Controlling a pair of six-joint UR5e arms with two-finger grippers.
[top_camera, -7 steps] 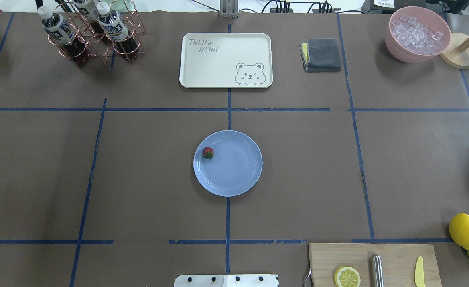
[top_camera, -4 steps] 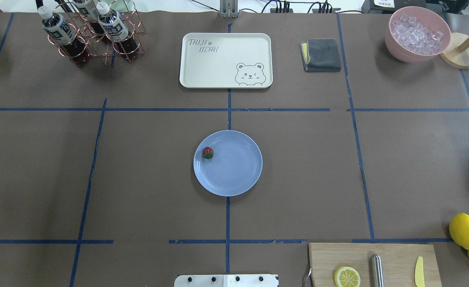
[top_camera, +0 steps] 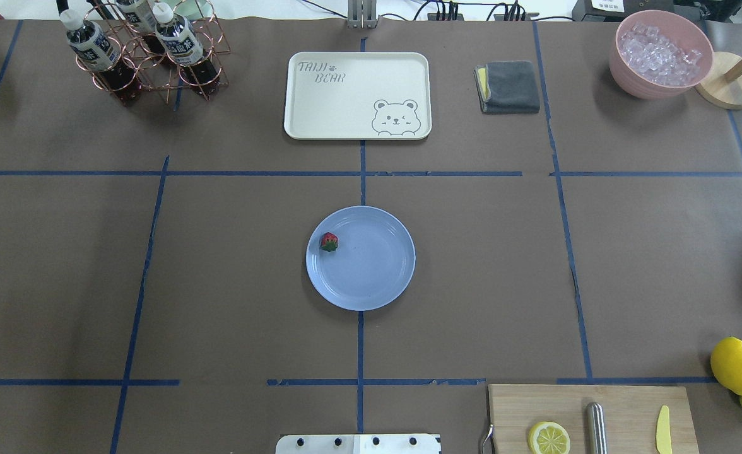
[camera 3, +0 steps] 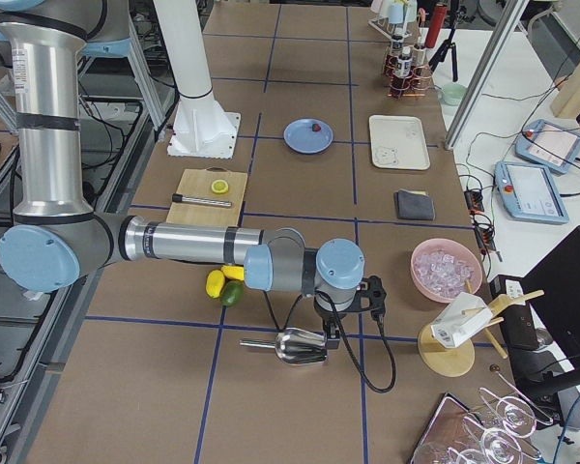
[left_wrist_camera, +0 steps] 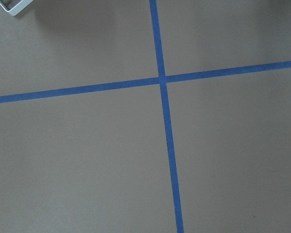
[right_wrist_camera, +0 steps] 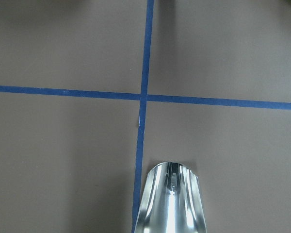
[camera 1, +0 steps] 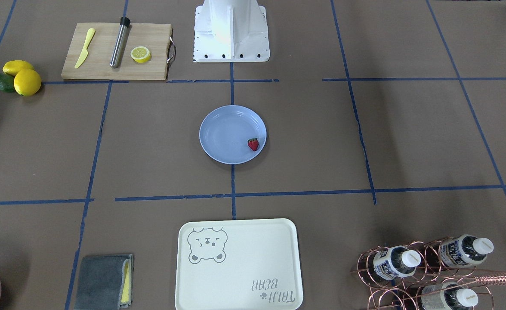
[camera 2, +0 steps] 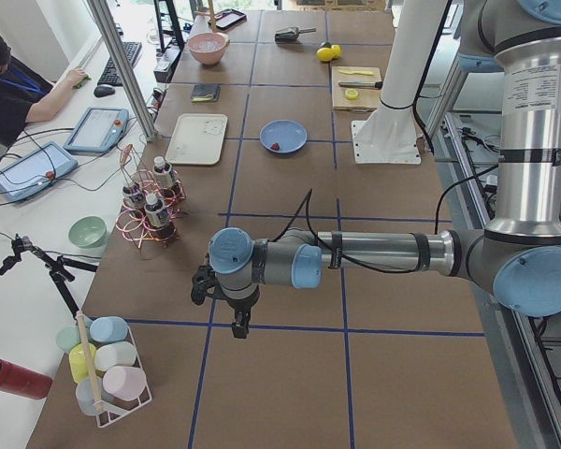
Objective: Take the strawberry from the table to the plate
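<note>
The small red strawberry (top_camera: pixel 329 241) (camera 1: pixel 253 144) lies inside the light-blue plate (top_camera: pixel 377 277) (camera 1: pixel 225 131), against its rim on the robot's left side. The plate sits in the middle of the brown table (top_camera: pixel 232 271). Neither arm reaches into the overhead or front views. My left gripper (camera 2: pixel 236 327) hangs over the table's far left end, well away from the plate. My right gripper (camera 3: pixel 331 336) hangs over the far right end, beside a metal scoop (camera 3: pixel 300 346). I cannot tell whether either gripper is open or shut.
Behind the plate lies a cream bear tray (top_camera: pixel 357 94). A copper bottle rack (top_camera: pixel 150 53) is back left; a grey cloth (top_camera: pixel 508 86) and a pink ice bowl (top_camera: pixel 660 53) are back right. A cutting board (top_camera: pixel 588 419) and lemons (top_camera: pixel 736 366) sit near right. A person sits beside the table (camera 2: pixel 9 89).
</note>
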